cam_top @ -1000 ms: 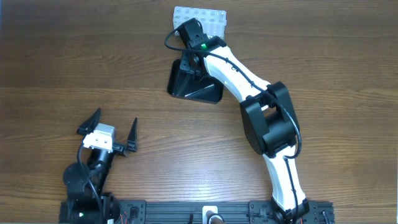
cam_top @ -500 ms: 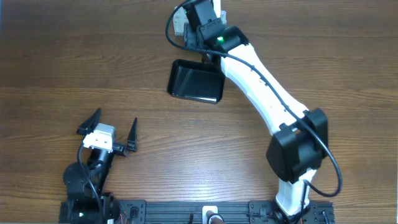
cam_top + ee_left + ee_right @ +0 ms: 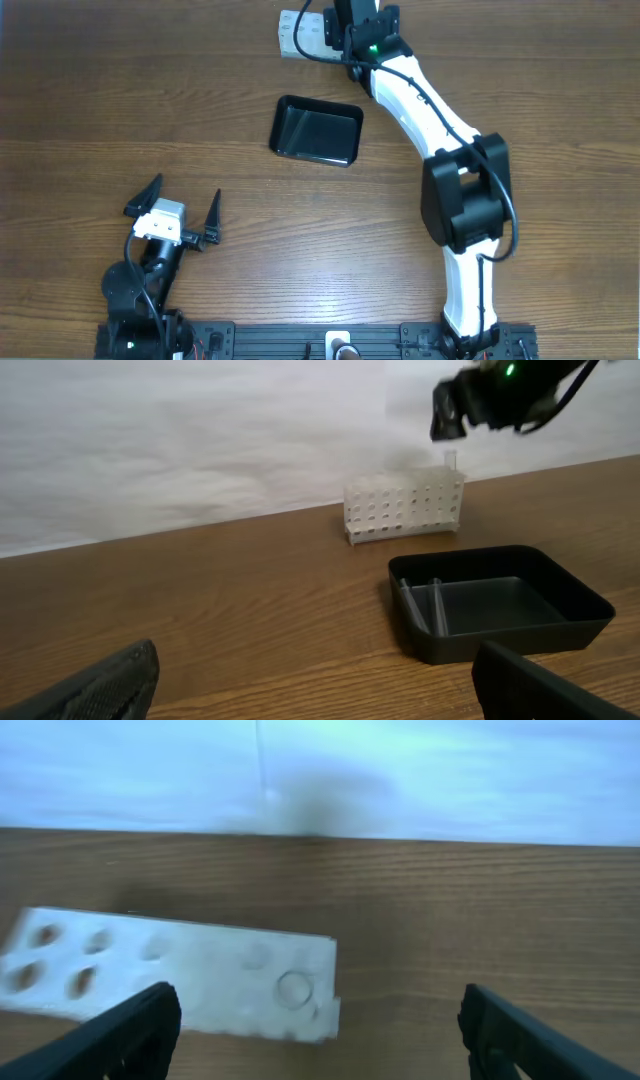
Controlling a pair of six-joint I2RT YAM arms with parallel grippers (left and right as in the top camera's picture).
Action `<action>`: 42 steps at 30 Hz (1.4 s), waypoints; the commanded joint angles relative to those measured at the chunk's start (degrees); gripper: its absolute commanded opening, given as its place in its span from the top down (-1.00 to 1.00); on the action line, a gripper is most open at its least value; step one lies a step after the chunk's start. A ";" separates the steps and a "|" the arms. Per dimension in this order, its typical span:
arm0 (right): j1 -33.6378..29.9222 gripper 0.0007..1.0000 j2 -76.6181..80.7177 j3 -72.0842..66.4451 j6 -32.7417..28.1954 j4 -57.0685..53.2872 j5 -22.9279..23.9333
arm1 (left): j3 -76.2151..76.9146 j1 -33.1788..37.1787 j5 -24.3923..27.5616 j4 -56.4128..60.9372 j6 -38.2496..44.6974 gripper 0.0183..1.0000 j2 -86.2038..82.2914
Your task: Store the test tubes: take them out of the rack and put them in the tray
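The rack (image 3: 300, 33), white and pierced with holes, sits at the upper middle of the top view, close to the bench's far edge. In the left wrist view one clear tube (image 3: 450, 458) stands upright in the hole at the rack's right end. The right wrist view shows that tube's round mouth at the rack's end.

The black tray (image 3: 316, 131) lies lower in the top view, near the rack but apart from it, close to the frame's middle. What look like two clear tubes (image 3: 437, 607) lie flat along the tray's left side in the left wrist view.

The right pincer (image 3: 318, 1012) hangs above the rack's tube end with its fingers spread wide and nothing between them. Its white arm runs up from the lower right of the top view.

The left pincer (image 3: 186, 190) sits at the lower left of the top view, well apart from the rack and tray. It is open and empty above the wooden bench (image 3: 120, 100).
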 commanded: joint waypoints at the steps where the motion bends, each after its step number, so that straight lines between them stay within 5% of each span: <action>1: -0.44 -0.77 2.67 -0.11 -1.42 2.99 -2.86 | -0.31 -0.17 0.57 -0.04 0.81 -1.00 -0.44; 9: -0.87 -0.68 5.64 -0.11 -1.38 4.74 -3.10 | -0.31 -0.17 0.57 -0.04 0.81 -1.00 -0.44; 23: -1.20 -0.10 6.16 -0.11 -1.38 4.83 -2.71 | -0.31 -0.17 0.57 -0.04 0.81 -1.00 -0.44; 29: -1.20 0.30 6.27 -0.11 -1.38 4.87 -1.55 | -0.31 -0.17 0.57 -0.04 0.81 -1.00 -0.44; 42: -1.29 0.59 6.27 -0.11 -1.36 4.90 -1.25 | -0.31 -0.17 0.57 -0.04 0.81 -1.00 -0.44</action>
